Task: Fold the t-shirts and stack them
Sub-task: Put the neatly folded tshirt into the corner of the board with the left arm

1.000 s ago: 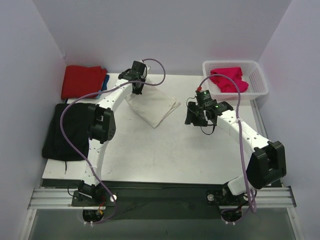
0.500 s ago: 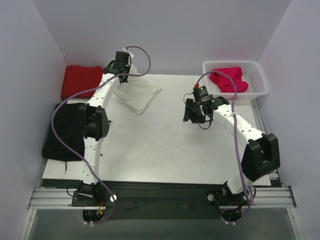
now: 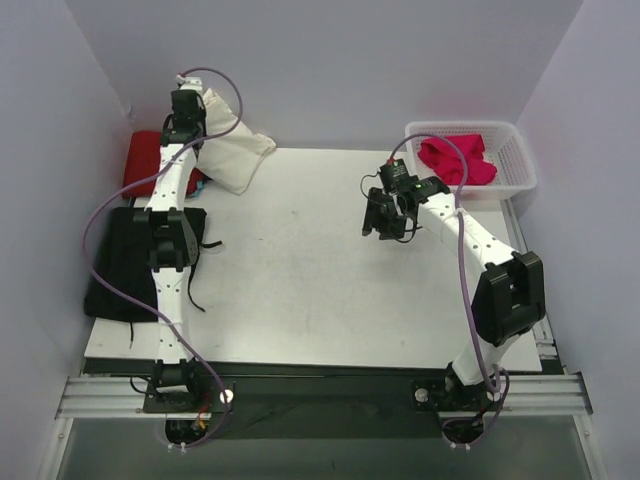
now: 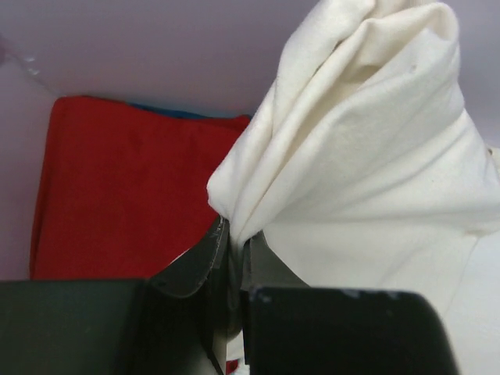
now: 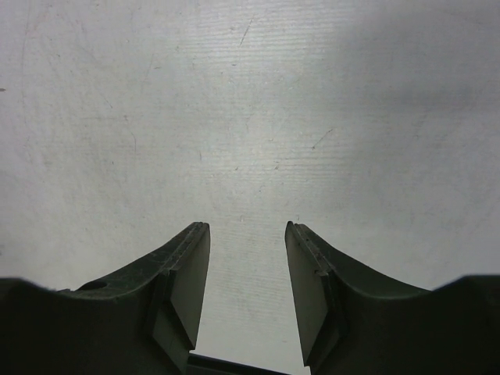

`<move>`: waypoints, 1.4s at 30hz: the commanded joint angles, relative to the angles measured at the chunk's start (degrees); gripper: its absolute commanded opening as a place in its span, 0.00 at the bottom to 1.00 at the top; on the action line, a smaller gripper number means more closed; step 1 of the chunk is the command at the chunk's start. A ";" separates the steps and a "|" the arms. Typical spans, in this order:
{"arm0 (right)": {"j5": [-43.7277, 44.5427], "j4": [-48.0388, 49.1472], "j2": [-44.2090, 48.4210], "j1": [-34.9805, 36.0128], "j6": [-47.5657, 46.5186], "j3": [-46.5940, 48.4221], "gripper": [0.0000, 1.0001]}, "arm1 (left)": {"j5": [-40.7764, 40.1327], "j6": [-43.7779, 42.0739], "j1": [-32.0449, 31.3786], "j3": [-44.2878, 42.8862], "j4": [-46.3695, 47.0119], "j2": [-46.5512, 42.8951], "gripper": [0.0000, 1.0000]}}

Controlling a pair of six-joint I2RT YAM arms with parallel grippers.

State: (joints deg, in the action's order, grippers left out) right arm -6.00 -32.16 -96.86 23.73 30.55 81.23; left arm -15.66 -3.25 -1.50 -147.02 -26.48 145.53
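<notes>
At the table's (image 3: pixel 320 290) far left corner, the bunched cream-white t-shirt (image 4: pixel 367 156) is held raised beside the red t-shirt (image 4: pixel 125 180), pinched by the left gripper (image 4: pixel 234 234). Above the table's right half, the right gripper (image 5: pixel 246 234) is held spread.

The cream-white t-shirt (image 3: pixel 238 157) hangs bunched from the left hand (image 4: pixel 234 244) beside the flat red t-shirt (image 3: pixel 146 160), far left; the magenta-pink t-shirt (image 3: pixel 456 160) lies crumpled in the basket (image 3: pixel 521 152).
</notes>
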 commanded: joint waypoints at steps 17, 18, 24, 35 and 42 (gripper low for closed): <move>-1.73 -5.45 -11.60 4.66 5.31 11.40 0.42 | 10.82 12.47 21.79 -0.20 7.84 -1.13 0.00; -1.91 -5.45 -12.12 4.75 5.31 11.93 0.42 | 11.35 12.56 22.23 0.33 8.02 -1.30 0.00; -2.26 -5.54 -12.92 5.45 5.58 12.81 0.42 | 13.72 14.67 26.01 4.72 10.04 -1.66 0.00; -0.69 -5.98 -10.55 6.60 5.23 10.88 0.42 | 23.74 19.85 27.34 6.57 13.38 -3.85 0.79; 1.34 -5.89 -8.61 7.30 4.09 10.35 0.42 | 27.08 20.03 24.26 10.95 14.08 -10.35 0.90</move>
State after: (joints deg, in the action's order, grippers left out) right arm -7.05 -35.57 -109.23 30.39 35.62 91.92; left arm 11.09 16.03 22.15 -137.19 -18.06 144.05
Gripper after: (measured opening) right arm 0.418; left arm 0.892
